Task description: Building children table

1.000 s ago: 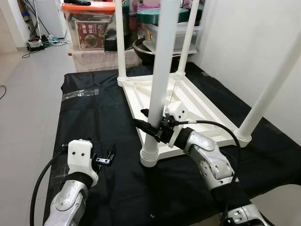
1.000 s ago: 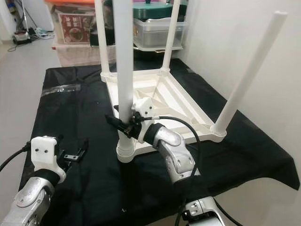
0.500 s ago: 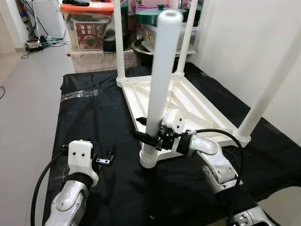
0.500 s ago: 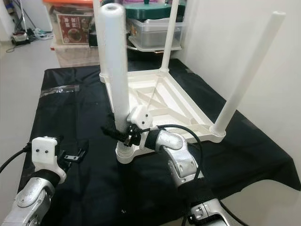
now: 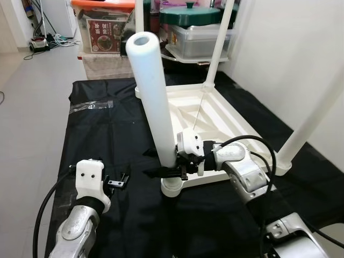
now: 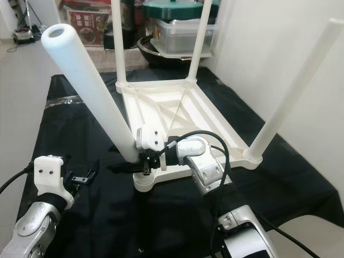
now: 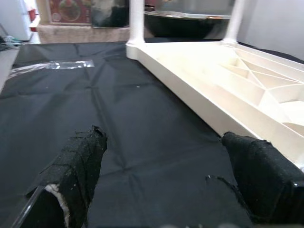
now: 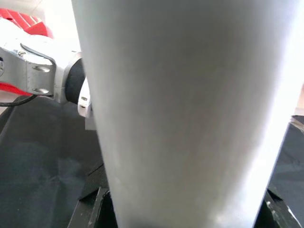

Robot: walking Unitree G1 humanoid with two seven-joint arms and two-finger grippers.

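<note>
The white children's table (image 5: 215, 115) lies upside down on a black cloth (image 5: 107, 140). Three legs stand upright in its corners, for example the near right one (image 5: 314, 115). The fourth leg (image 5: 153, 91) leans steeply towards my left, over the near left corner socket (image 5: 172, 187). My right gripper (image 5: 166, 171) is shut on that leg close to its lower end, which is hidden behind the fingers. In the right wrist view the leg (image 8: 190, 95) sits between the jaws. My left gripper (image 5: 119, 181) hovers open over the cloth, left of the socket, with its fingers (image 7: 78, 161) wide apart.
Storage boxes (image 5: 105, 32) and a pot with a green lid (image 5: 193, 16) stand behind the table. A white wall (image 5: 290, 43) runs close along the right. A strip of clear tape (image 5: 91, 106) lies on the cloth. Grey floor (image 5: 32, 97) lies to the left.
The leg held by my right gripper has tipped from upright to a steep lean towards my left. The gripper turned and moved sideways with it. The camera view shifted too. My left arm stayed put.
</note>
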